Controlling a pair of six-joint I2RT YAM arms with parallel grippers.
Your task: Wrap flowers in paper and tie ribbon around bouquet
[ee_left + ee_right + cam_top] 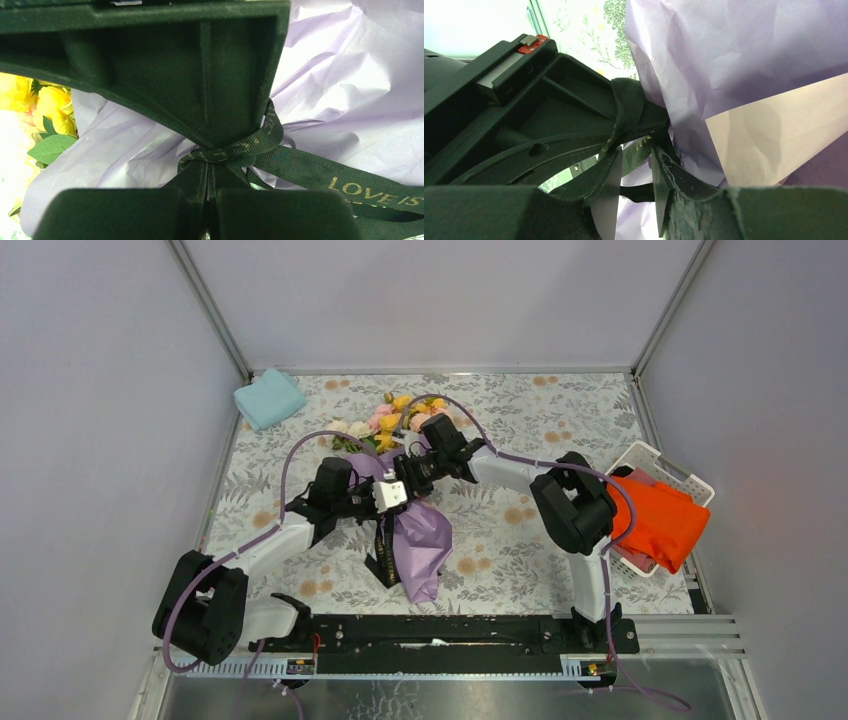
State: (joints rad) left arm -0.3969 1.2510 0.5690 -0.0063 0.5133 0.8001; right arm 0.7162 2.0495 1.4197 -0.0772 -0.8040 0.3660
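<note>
The bouquet lies across the middle of the table, its flowers [395, 418] pointing to the back and the lilac paper [425, 540] flaring toward me. The black ribbon [382, 558] is knotted round the paper's waist, and its lettered tail [300, 170] trails off to one side. My left gripper [398, 490] is shut, its tips [210, 167] pinched on the ribbon at the knot. My right gripper [418, 472] meets it from the other side. Its jaws [638, 152] stand apart, with a ribbon strand [626, 115] running between them and over the left gripper's finger. Yellow blooms [47, 102] show beside the paper [340, 75].
A folded light blue cloth [268, 400] lies at the back left corner. A white basket [690, 485] holding an orange cloth [665, 520] sits at the right edge, beside the right arm's elbow. Walls enclose the floral table on three sides.
</note>
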